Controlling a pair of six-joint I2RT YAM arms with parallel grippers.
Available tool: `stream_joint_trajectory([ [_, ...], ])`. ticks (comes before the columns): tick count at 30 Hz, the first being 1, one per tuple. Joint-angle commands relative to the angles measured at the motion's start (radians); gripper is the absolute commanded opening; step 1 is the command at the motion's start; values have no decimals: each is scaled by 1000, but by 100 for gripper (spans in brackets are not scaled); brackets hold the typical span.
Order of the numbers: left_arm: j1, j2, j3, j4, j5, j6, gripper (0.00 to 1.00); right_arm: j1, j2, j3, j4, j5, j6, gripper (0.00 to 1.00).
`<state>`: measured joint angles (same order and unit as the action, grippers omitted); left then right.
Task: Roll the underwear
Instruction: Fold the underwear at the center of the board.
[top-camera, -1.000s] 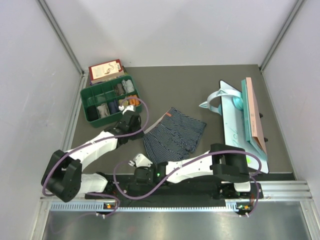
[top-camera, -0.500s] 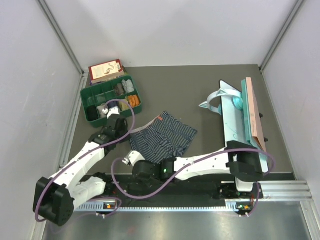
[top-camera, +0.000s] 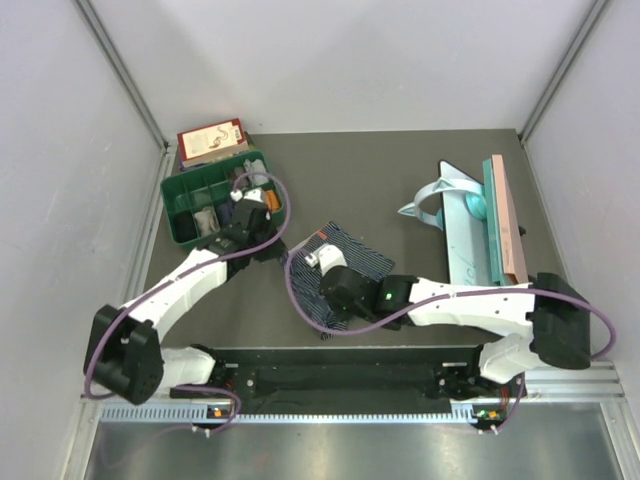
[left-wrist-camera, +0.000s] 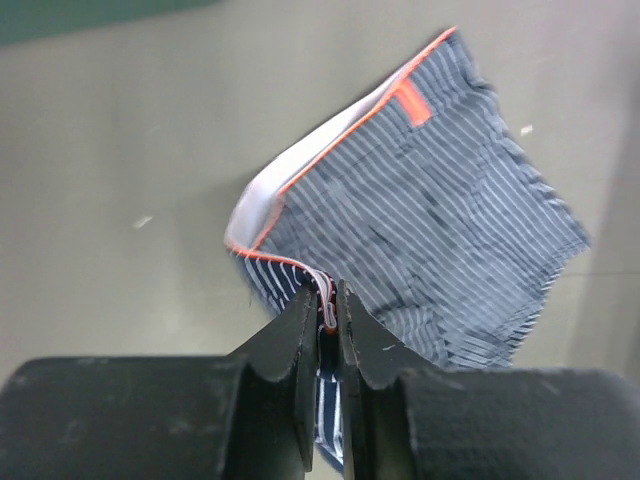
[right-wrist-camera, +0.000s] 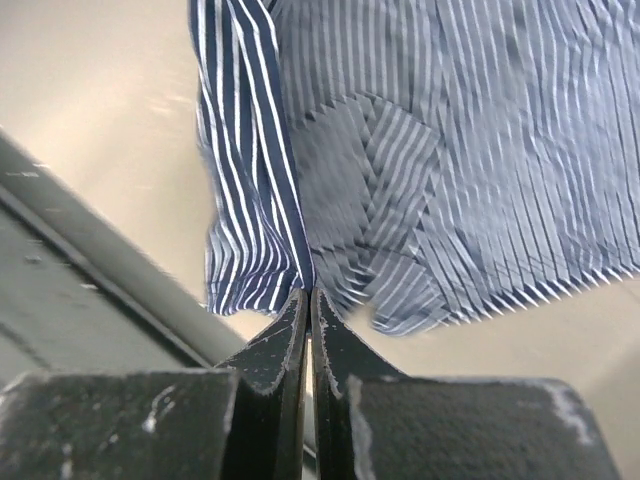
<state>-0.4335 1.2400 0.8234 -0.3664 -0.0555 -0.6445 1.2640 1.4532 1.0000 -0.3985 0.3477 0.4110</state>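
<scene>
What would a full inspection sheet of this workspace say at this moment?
surface: dark grey table mat, no spill seen.
job's things: dark blue white-striped cloth underwear, orange waistband, unrolled, held at two edges; black pair not made out.
clutter: green plastic compartment tray with small items; red cardboard box; pale blue folding board.
grippers: left gripper, jaws shut on the waistband corner; right gripper, jaws shut on a cloth edge.
cables: purple cables loop along both arms, one over the tray.
surroundings: pale walls on three sides; metal rail at the near edge.
</scene>
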Motion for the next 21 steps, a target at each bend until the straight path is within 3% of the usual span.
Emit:
stream_joint_trajectory([
  [1, -17, 102, 100, 107, 49, -20, 0, -80, -94, -49, -20, 25, -26, 0],
  [21, -68, 518, 467, 113, 95, -23, 0, -397, -162, -95, -13, -78, -152, 0],
])
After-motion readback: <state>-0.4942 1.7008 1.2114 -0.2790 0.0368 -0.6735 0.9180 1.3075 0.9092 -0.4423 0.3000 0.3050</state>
